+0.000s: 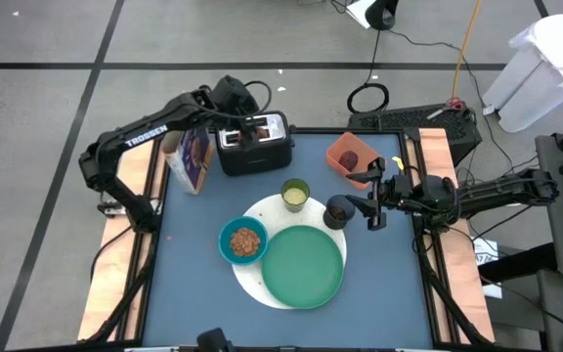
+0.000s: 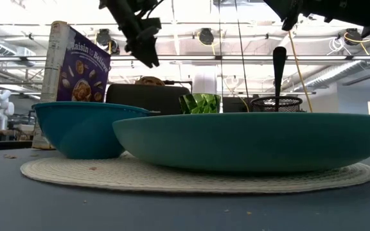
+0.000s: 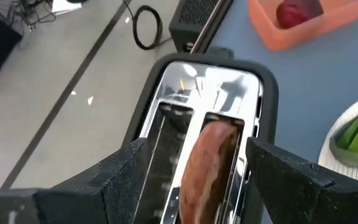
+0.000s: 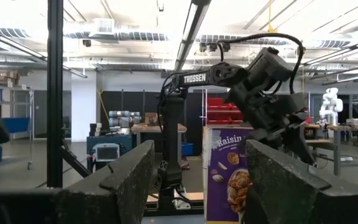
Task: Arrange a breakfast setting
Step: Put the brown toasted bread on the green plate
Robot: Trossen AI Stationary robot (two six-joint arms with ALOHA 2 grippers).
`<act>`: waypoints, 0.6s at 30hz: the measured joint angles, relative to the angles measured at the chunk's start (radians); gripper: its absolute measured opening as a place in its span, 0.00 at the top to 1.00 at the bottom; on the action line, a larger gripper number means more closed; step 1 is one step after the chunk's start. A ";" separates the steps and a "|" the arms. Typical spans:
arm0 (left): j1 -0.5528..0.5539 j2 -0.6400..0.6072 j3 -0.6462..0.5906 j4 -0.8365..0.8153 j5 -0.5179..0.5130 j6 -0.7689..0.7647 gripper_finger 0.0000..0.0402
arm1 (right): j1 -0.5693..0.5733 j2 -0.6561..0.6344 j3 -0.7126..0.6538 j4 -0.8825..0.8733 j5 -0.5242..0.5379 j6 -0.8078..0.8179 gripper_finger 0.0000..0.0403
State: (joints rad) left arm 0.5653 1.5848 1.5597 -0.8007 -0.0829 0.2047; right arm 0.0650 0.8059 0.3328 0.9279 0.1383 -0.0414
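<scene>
open left pincer (image 3: 191, 180) astride bagel (image 3: 207, 168)

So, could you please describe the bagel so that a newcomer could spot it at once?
Find the silver toaster at the table's far edge, beside the purple cereal box. The brown bagel stands on edge in one slot, below the open left gripper; it is the only round brown bread there.

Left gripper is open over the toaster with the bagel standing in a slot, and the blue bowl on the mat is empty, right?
Not quite: the blue bowl isn't empty. The high view shows brown food in it. The rest holds: the left gripper is open over the toaster, and the bagel stands in a slot, as the left wrist view shows. The bowl does sit on the mat.
</scene>
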 joint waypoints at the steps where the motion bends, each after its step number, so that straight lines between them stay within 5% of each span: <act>1: 0.004 0.000 0.000 -0.012 0.000 0.001 0.30 | 0.000 0.000 0.000 0.000 0.000 0.000 0.39; 18: 0.023 0.000 -0.024 -0.081 0.011 0.019 0.30 | 0.000 0.000 0.000 0.000 -0.003 0.002 0.39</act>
State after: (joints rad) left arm 0.5885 1.5848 1.5356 -0.8817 -0.0717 0.2234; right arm 0.0650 0.8059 0.3328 0.9283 0.1356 -0.0399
